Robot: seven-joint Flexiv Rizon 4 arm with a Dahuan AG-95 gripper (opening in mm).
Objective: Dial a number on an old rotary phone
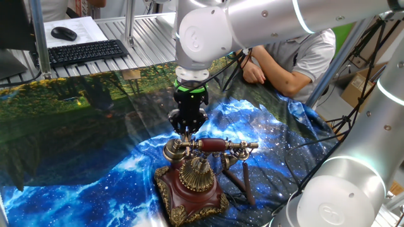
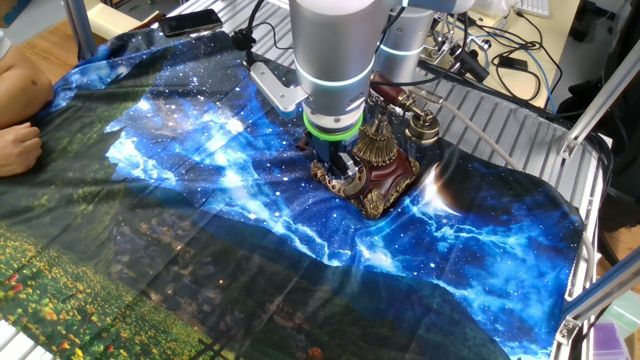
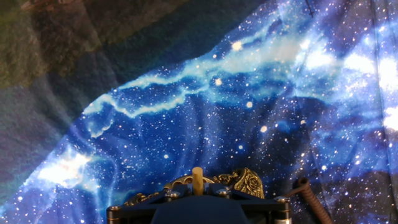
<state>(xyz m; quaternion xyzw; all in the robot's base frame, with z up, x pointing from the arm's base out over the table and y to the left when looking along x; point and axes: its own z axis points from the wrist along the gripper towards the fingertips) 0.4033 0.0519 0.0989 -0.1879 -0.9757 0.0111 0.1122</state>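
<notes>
Phone point(image 1: 192, 183): red-brown base, ornate brass trim and dome, handset cradled on top. Gripper point(image 1: 187, 131) directly beside; fingers nearly closed.

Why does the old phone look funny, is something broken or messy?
Nothing looks broken or spilled. The old rotary phone stands upright on the starry cloth, its handset resting across the top. The gripper hangs just beside it. The cloth is only a bit wrinkled.
</notes>
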